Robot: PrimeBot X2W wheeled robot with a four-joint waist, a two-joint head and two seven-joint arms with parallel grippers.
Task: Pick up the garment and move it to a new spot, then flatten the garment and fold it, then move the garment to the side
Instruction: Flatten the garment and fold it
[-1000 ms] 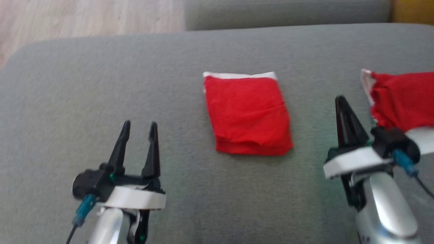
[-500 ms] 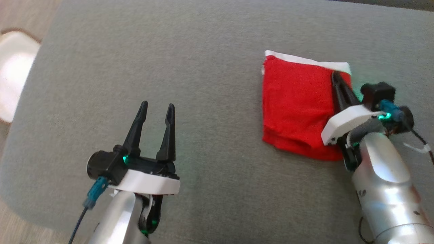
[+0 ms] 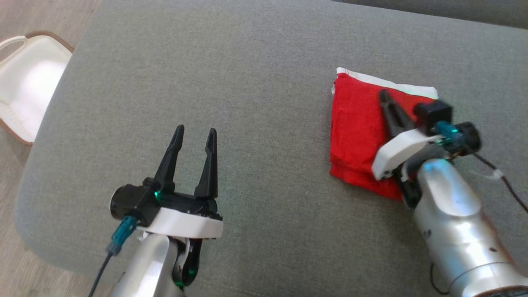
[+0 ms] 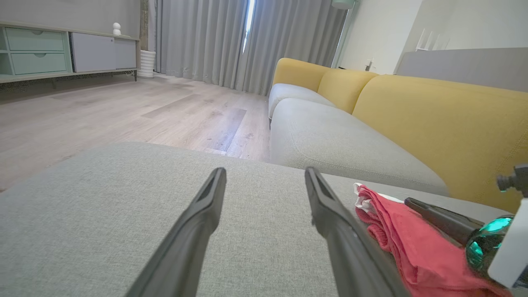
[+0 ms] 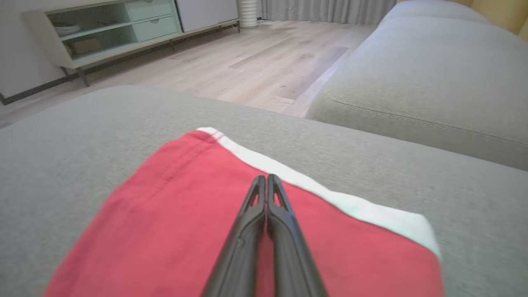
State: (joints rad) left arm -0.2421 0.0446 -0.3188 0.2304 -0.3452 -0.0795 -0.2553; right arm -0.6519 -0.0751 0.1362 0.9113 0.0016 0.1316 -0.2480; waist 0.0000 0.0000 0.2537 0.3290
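Right tool (image 3: 384, 95), two dark fingers pressed together with no cloth between them, as the right wrist view confirms (image 5: 264, 178); the closed fingers extend low over the right half of the garment (image 3: 354, 123), pointing toward its far edge, and whether they touch the fabric cannot be judged. Left tool (image 3: 196, 130), fingers apart and holding nothing, poised above bare upholstery near the middle of the grey cushion (image 3: 247, 82), well apart from the garment; in the left wrist view its spread fingers (image 4: 266, 171) frame the cushion surface, with the garment (image 4: 408, 243) and the right tool's dark finger at the lower right. The garment, red with a white band along its far edge (image 5: 173, 214), lies folded into a compact, roughly rectangular stack on the right part of the cushion, its layered edges visible along the near side. Beyond the cushion's left edge, a white object with a brown rim (image 3: 24, 82) sits on the wooden floor (image 3: 41, 16). Farther off, the left wrist view shows a yellow sofa (image 4: 433, 123) with grey seat pads on the right, grey curtains (image 4: 206, 41) at the far end, and a low cabinet (image 4: 41, 53) on the left.
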